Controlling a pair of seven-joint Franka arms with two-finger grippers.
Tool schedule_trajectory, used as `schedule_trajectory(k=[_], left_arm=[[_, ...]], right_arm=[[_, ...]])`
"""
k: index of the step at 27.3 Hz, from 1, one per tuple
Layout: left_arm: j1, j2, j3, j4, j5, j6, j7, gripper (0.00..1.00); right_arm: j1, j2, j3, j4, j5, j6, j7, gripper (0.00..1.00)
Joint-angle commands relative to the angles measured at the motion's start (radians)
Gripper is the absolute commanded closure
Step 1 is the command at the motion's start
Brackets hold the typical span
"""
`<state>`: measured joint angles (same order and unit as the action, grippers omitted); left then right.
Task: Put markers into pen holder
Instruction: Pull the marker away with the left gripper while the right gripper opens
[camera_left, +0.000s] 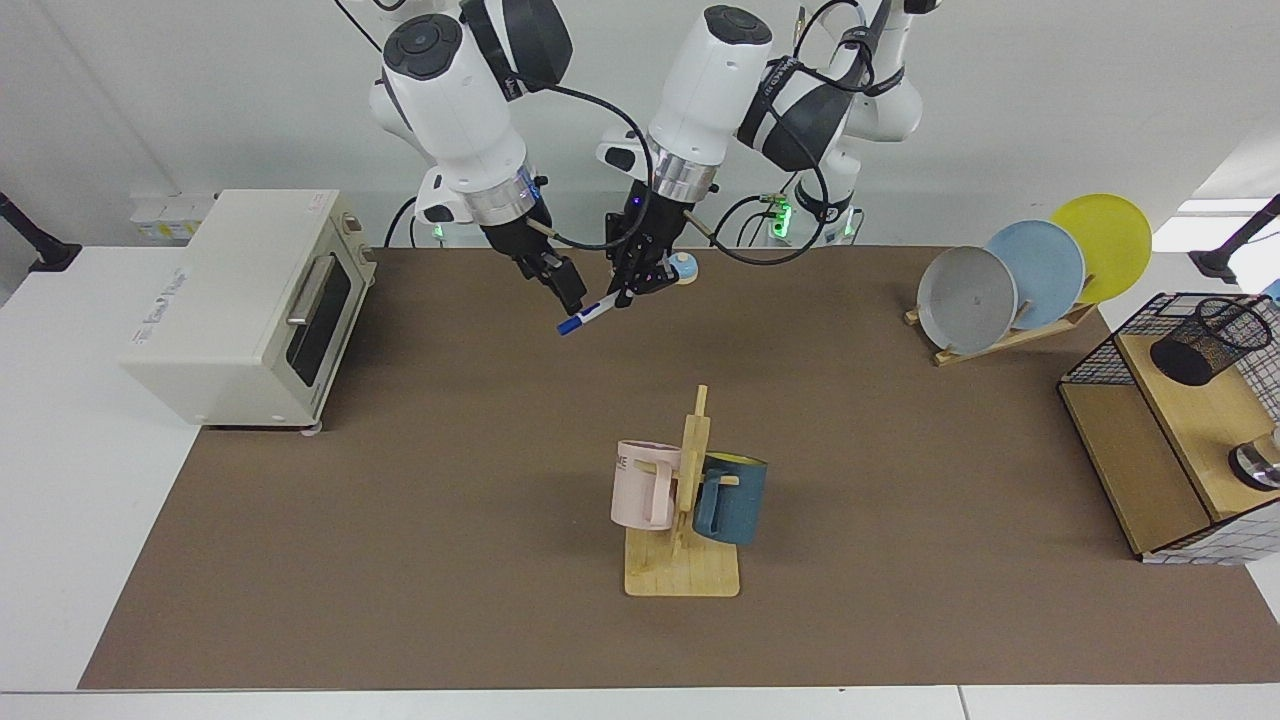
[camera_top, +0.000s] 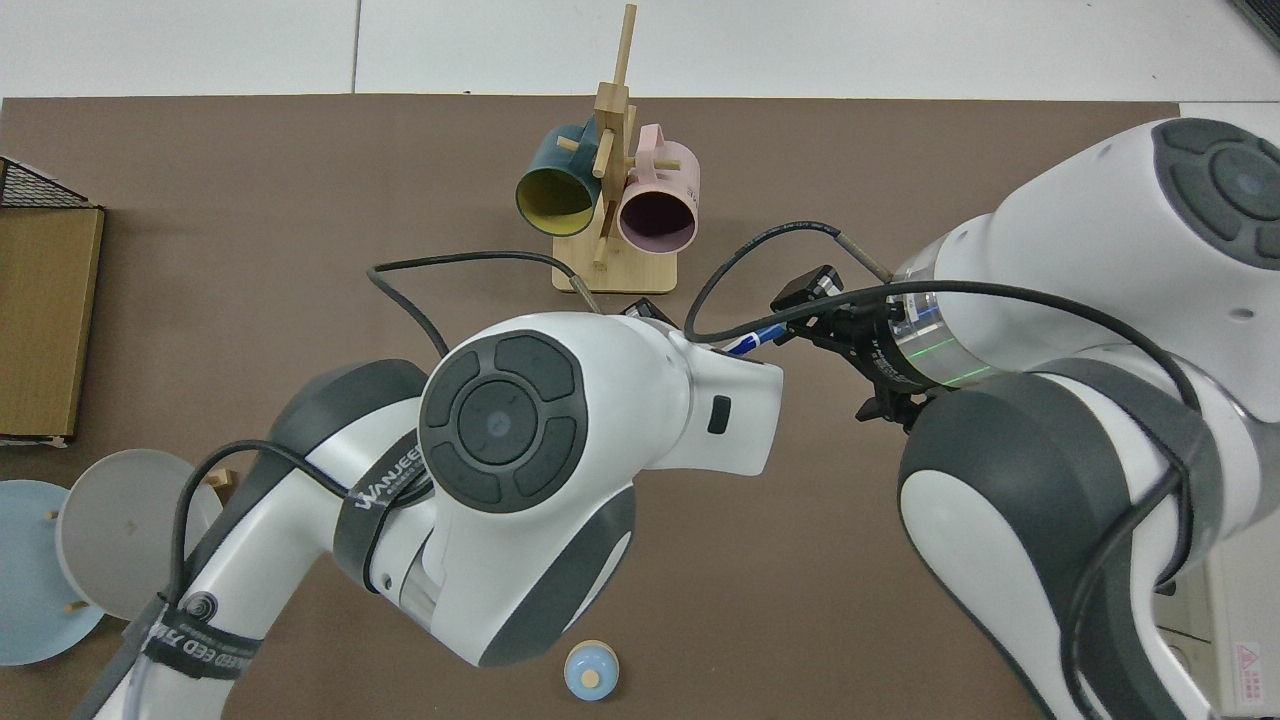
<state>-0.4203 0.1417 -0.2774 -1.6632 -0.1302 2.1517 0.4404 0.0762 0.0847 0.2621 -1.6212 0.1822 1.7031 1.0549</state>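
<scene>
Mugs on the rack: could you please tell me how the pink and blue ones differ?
The pink mug hangs on the rack's toaster side, the blue mug on the plates' side. The blue mug is yellow inside, the pink mug dark purple. Both hang from pegs.

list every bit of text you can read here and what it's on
"WANJEE": left arm strap
"EED": lower strap on that arm; the characters after it are unreadable
"ME": pink mug, possibly cut off
Oven side logo and its warning sticker: too blurred to read
</scene>
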Motion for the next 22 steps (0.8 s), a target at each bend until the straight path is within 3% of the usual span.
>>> schedule_trajectory(k=[1, 10, 22], left_arm=[[0.008, -0.004, 0.020, 0.002, 0.058, -0.036, 0.000, 1.00], [0.070, -0.010, 0.026, 0.034, 0.144, -0.134, 0.001, 1.00], [0.216, -0.022, 0.026, 0.141, 0.329, -0.383, 0.067, 1.00]], right_arm=[[-0.010, -0.025, 0.008, 0.000, -0.052, -0.059, -0.205, 0.00], [-0.010, -0.083, 0.008, 0.003, -0.155, -0.137, -0.475, 0.00], [-0.045, -0.112, 0.000, 0.003, -0.224, -0.186, -0.687, 0.00]])
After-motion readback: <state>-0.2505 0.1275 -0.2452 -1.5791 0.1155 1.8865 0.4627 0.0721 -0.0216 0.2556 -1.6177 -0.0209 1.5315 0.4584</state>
